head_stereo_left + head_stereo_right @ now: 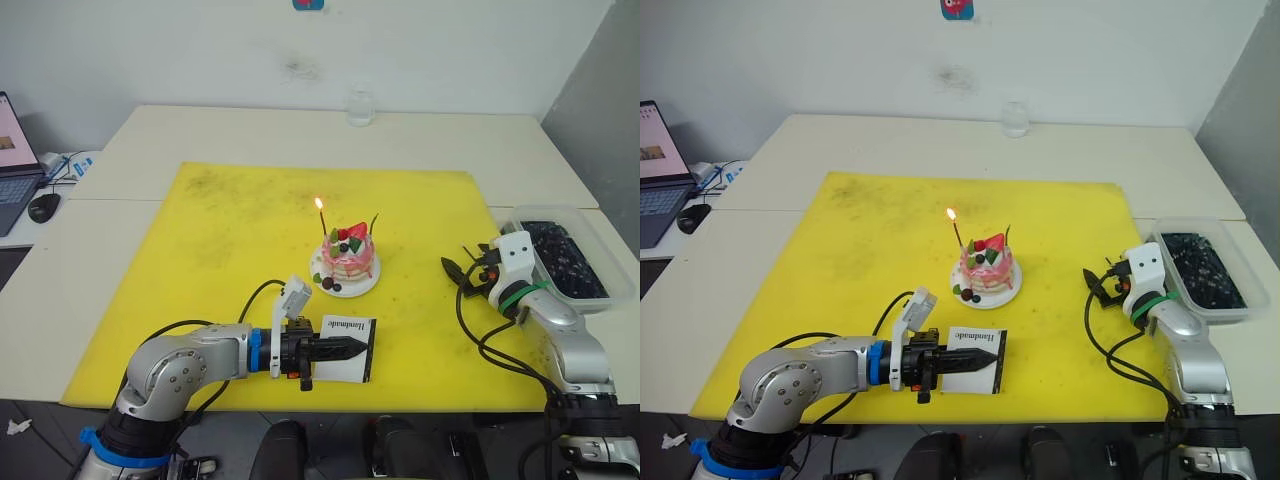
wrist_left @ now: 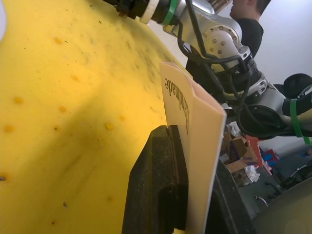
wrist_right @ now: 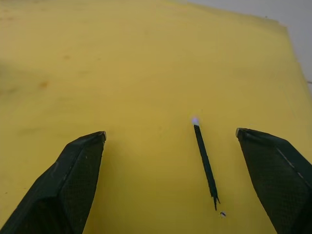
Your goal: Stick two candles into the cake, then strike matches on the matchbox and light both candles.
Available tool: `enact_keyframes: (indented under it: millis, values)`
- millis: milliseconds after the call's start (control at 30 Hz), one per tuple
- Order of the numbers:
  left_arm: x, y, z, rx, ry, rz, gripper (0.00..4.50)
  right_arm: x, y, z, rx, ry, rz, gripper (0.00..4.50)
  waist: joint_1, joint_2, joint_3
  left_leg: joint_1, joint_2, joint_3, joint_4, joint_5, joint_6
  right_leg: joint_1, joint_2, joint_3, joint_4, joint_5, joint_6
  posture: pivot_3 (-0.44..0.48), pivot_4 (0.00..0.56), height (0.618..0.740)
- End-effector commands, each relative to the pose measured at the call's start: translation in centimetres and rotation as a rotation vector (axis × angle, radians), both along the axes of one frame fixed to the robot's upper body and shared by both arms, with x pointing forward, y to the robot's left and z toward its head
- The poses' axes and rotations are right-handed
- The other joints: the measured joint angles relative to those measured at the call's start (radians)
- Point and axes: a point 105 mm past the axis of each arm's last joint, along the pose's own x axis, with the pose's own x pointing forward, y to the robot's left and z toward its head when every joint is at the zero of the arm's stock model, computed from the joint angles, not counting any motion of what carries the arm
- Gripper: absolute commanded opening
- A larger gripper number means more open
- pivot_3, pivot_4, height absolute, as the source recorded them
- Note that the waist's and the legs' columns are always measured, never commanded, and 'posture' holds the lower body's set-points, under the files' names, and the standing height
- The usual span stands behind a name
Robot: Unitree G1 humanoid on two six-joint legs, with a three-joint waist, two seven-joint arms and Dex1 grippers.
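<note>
Closest is the left gripper [image 1: 345, 348], squeezing the matchbox [image 1: 350, 326] near the cake [image 1: 347, 262]. Right gripper [image 3: 170, 134] fingers are wide apart over a match [image 3: 205, 165] on the yellow mat [image 1: 230, 230].

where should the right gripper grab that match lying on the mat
Grip the match near its dark lower end, away from the pale tip. It lies flat on the yellow mat, so come straight down with the right gripper, whose open fingers already straddle it, closing across the thin shaft.
</note>
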Motion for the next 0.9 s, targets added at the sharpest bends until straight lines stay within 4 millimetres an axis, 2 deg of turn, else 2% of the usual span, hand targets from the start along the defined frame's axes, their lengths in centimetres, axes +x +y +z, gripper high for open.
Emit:
enact_keyframes:
  millis: [33, 100, 433, 467, 700, 900]
  values:
    - [-0.2, 0.0, 0.8, -0.013, -0.032, -0.004, 0.00, 0.4, -0.7, 0.7, 0.007, -0.025, -0.042, 4.31, 0.000, 0.000, 0.000, 0.000, 0.000, 0.000, 0.000, 0.000, 0.000, 0.000, 0.000, 0.000, 0.000, 0.000, 0.000, 0.000, 0.150, 0.740]
    - [-0.2, 0.0, 0.8, -0.013, -0.032, -0.005, 0.00, 0.4, -0.7, 0.5, 0.017, -0.013, -0.057, 3.95, 0.000, 0.000, 0.000, 0.000, 0.000, 0.000, 0.000, 0.000, 0.000, 0.000, 0.000, 0.000, 0.000, 0.000, 0.000, 0.000, 0.150, 0.740]
    - [-0.5, -0.2, 0.8, -0.014, -0.038, -0.008, 0.00, 0.2, -0.8, 0.2, 0.048, 0.001, -0.118, 0.28, 0.000, 0.000, 0.000, 0.000, 0.000, 0.000, 0.000, 0.000, 0.000, 0.000, 0.000, 0.000, 0.000, 0.000, 0.000, 0.000, 0.150, 0.740]
    - [-0.5, -0.2, 0.8, -0.015, -0.039, -0.009, 0.00, 0.2, -0.7, 0.2, 0.057, 0.004, -0.120, 0.03, 0.000, 0.000, 0.000, 0.000, 0.000, 0.000, 0.000, 0.000, 0.000, 0.000, 0.000, 0.000, 0.000, 0.000, 0.000, 0.000, 0.150, 0.740]
    - [-0.6, -0.3, 0.8, -0.017, -0.040, -0.012, 0.00, -0.3, 0.7, 1.2, 0.065, -0.017, -0.053, 0.03, 0.000, 0.000, 0.000, 0.000, 0.000, 0.000, 0.000, 0.000, 0.000, 0.000, 0.000, 0.000, 0.000, 0.000, 0.000, 0.000, 0.150, 0.740]
    - [-0.4, -0.2, 0.8, -0.015, -0.040, -0.012, 0.00, -1.8, 2.6, 4.2, 0.060, -0.071, 0.046, 0.03, 0.000, 0.000, 0.000, 0.000, 0.001, 0.000, 0.000, 0.000, 0.000, 0.000, 0.000, 0.000, 0.000, 0.000, 0.000, 0.000, 0.150, 0.740]
